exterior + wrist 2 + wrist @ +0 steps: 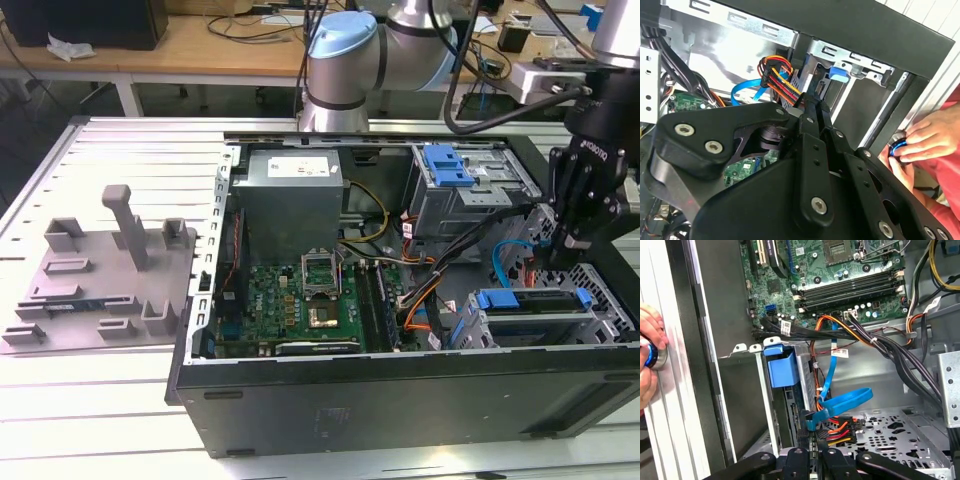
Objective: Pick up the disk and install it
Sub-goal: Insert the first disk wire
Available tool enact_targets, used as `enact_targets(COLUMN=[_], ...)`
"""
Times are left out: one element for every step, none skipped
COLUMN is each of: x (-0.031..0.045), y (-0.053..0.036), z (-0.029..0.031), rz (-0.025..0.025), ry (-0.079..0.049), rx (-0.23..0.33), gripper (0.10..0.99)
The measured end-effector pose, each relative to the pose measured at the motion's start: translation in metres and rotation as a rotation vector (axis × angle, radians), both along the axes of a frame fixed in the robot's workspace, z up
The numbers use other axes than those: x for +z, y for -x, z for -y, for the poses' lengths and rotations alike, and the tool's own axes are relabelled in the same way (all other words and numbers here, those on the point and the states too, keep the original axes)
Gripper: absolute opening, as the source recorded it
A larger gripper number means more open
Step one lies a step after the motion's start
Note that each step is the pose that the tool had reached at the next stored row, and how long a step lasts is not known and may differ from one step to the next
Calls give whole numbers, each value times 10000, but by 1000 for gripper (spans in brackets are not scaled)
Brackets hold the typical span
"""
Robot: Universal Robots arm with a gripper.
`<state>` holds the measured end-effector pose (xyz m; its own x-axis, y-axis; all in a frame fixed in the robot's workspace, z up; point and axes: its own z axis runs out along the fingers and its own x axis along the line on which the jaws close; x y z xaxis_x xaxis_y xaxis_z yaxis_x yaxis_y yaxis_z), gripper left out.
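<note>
**Hovering at the drive cage with the disk in its bay**

We're looking down into the open computer case [400, 390], and the gripper [562, 255] hangs over the corner on the exterior view's right. The disk [535, 301] sits inside the metal drive cage there, its bright blue carrier running along its upper edge.

From the first wrist view, we see the disk [805, 375] standing on edge in the cage. The gripper [813, 452] is right at its cabled end. A blue data cable [845, 400] loops in just beside it, and a bundle of red, orange and yellow wires [837, 429] meets the same end.

In the second wrist view the gripper [810, 105] has its fingers drawn together, with barely a gap. We can't make out whether anything is pinched between them.

Just outside the case wall, a person's hand [920, 140] rests on a round blue-ringed knob [898, 148]. The motherboard [300, 305] lies well apart, towards the exterior view's left.
</note>
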<state>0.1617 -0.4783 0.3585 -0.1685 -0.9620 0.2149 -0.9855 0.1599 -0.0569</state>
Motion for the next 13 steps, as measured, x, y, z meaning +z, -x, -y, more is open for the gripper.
enact_targets(x=[1, 1, 1, 1, 1, 1, 1, 1, 1, 1, 1, 0, 1], y=[0, 0, 0, 0, 0, 0, 0, 0, 0, 0, 0, 0, 0], z=[8, 24, 35, 42, 49, 64, 73, 88, 114, 130, 144, 168, 194], rz=[-1, -3, -10, -16, -22, -31, -34, -36, -40, -43, -45, -52, -67], ry=[-36, -129, -223, -291, -362, -468, -496, -510, -511, -512, -511, -513, -516], rx=[10, 33, 56, 71, 87, 115, 125, 135, 146, 153, 159, 171, 189], gripper=[165, 165, 165, 165, 165, 165, 165, 165, 165, 165, 165, 165, 165])
